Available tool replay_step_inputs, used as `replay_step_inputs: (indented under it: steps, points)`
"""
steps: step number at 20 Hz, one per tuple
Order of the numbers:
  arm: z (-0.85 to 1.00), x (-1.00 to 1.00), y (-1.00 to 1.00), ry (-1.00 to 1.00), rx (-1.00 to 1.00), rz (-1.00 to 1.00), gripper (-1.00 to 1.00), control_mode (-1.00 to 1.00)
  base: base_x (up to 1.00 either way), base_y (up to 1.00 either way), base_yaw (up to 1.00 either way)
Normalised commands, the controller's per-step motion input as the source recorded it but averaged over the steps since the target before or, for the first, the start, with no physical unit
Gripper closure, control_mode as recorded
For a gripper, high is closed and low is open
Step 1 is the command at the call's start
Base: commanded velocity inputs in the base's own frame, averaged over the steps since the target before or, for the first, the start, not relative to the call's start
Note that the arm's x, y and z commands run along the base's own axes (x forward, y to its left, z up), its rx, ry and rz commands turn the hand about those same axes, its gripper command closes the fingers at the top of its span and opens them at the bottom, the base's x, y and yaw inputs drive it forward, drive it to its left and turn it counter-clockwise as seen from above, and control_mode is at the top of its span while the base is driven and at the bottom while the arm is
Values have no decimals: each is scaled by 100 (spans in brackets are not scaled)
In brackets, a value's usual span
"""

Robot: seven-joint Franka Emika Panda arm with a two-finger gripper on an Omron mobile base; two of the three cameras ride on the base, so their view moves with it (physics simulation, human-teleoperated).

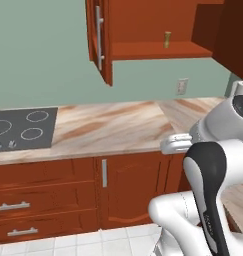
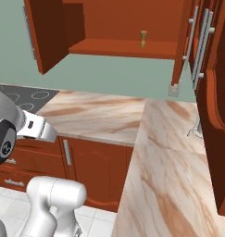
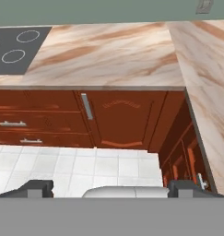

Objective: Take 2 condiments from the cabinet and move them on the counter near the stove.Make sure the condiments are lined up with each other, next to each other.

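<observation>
A tan-brown wooden shaker (image 1: 167, 39) (image 2: 143, 39), one of the condiments, stands upright on the inner shelf of the open wall cabinet (image 1: 158, 50) (image 2: 118, 47). The cabinet door (image 1: 100, 38) is swung out to the left. Below lies the marble counter (image 1: 113, 125) (image 2: 95, 115) (image 3: 109, 55), with the dark stove (image 1: 23, 127) (image 2: 26, 97) (image 3: 14, 46) at its left. My gripper (image 3: 112, 189) hangs low in front of the base cabinets and well below the shelf. It is open, its two dark fingertips (image 3: 37, 188) wide apart with nothing between them.
The counter turns a corner and runs along the right side (image 2: 174, 162). A wall outlet (image 1: 182, 86) (image 2: 174, 90) sits above that corner. Tall cabinet doors with bar handles (image 2: 202, 46) stand at the right. Drawers and a door (image 3: 118, 120) front the base cabinets above a white tiled floor (image 3: 62, 161).
</observation>
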Motion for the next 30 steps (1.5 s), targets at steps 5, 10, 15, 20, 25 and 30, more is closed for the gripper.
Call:
replay_step_inputs:
  steps: [5,10,15,20,25,30]
  points:
    - [0,0,0,0,0,0,-100,100,40,-39,7]
    - [0,0,0,0,0,0,-100,100,39,-41,7]
    - [0,0,0,0,0,0,-100,100,55,-55,3]
    - [0,0,0,0,0,0,-100,100,92,-43,0]
    - [0,0,0,0,0,0,-100,100,88,-17,-2]
    - [0,0,0,0,0,0,-100,100,13,14,-8]
